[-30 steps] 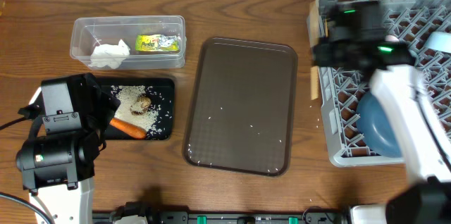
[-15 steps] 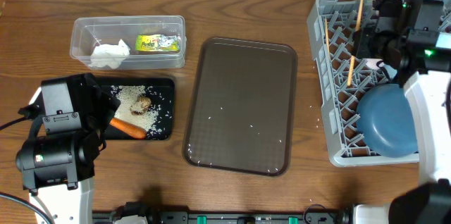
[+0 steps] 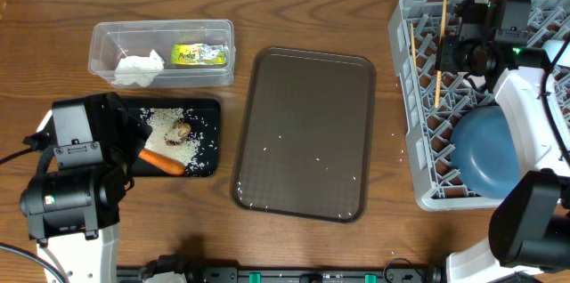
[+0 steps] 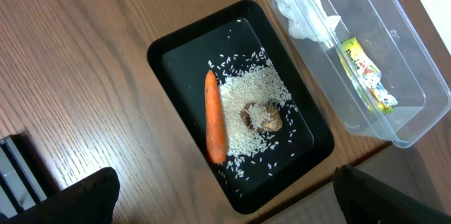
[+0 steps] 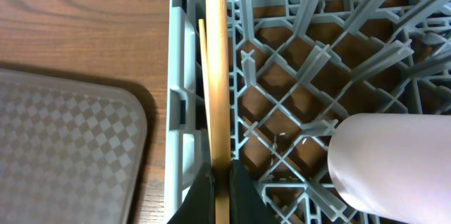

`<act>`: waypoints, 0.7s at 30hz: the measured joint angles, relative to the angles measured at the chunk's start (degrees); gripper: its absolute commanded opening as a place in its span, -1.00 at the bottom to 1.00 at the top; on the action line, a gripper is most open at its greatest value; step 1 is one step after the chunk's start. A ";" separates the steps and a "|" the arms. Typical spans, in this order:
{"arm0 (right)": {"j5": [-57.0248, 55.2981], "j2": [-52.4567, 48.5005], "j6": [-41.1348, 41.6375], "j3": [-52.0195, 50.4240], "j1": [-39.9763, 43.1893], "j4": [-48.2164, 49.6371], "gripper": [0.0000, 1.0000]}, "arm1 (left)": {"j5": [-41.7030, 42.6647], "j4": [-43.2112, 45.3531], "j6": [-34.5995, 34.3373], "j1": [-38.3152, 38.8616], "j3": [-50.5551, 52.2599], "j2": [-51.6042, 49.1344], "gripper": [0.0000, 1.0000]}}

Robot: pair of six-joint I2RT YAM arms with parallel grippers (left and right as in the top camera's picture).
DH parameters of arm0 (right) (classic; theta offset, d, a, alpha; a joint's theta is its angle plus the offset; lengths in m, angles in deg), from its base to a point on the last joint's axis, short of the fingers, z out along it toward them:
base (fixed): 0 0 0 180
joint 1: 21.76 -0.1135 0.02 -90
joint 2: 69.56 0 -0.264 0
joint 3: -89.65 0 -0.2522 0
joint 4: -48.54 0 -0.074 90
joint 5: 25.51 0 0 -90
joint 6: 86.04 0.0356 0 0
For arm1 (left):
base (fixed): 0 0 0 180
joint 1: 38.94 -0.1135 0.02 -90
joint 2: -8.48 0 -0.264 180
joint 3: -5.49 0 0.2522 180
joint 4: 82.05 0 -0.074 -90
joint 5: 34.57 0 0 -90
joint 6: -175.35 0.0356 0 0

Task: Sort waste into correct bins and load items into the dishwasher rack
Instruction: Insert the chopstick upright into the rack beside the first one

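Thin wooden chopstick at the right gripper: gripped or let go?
Gripped. In the right wrist view the right gripper is shut on the thin wooden chopstick, above the left edge of the grey plastic lattice rack.

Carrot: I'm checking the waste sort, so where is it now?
In the overhead view, on the table's left side, the carrot lies in the black tray beside the rice, just below the clear tub.
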 measured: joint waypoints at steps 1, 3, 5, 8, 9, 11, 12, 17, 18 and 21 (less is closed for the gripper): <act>-0.02 -0.07 -0.22 0.00 -0.02 -0.04 -0.73 | 0.00 0.00 0.00 0.00 0.00 0.02 0.96; -0.07 -0.09 -1.01 0.00 -0.13 -0.07 -0.39 | 0.00 0.00 0.00 0.00 0.00 0.00 0.96; -0.20 -0.09 -1.14 0.00 -0.31 -0.09 -0.09 | -0.02 0.00 0.00 0.00 0.00 0.00 0.96; -0.22 -0.09 -1.99 0.00 -0.46 -0.24 0.08 | 0.00 0.00 0.00 0.00 0.00 0.02 0.96; -0.22 -0.09 -2.05 0.00 -0.48 -0.22 0.08 | 0.00 0.00 0.00 0.00 0.00 0.02 0.96; -0.22 -0.09 -2.14 0.00 -0.48 -0.22 0.09 | 0.00 0.00 0.00 0.00 0.00 0.02 0.96; -0.22 -0.09 -2.16 0.00 -0.50 -0.22 0.09 | 0.00 0.00 0.00 0.00 0.00 0.00 0.95; -0.13 -0.09 -2.16 0.00 -1.22 -1.07 0.11 | 0.00 0.00 0.00 0.00 0.00 0.02 0.95; 0.02 -0.09 -2.16 0.00 -1.57 -1.38 0.14 | 0.00 0.00 0.00 0.00 0.00 0.00 0.96; 1.73 -0.04 -2.14 0.00 -2.51 -2.34 0.19 | 0.00 0.00 0.00 0.00 0.00 0.02 0.96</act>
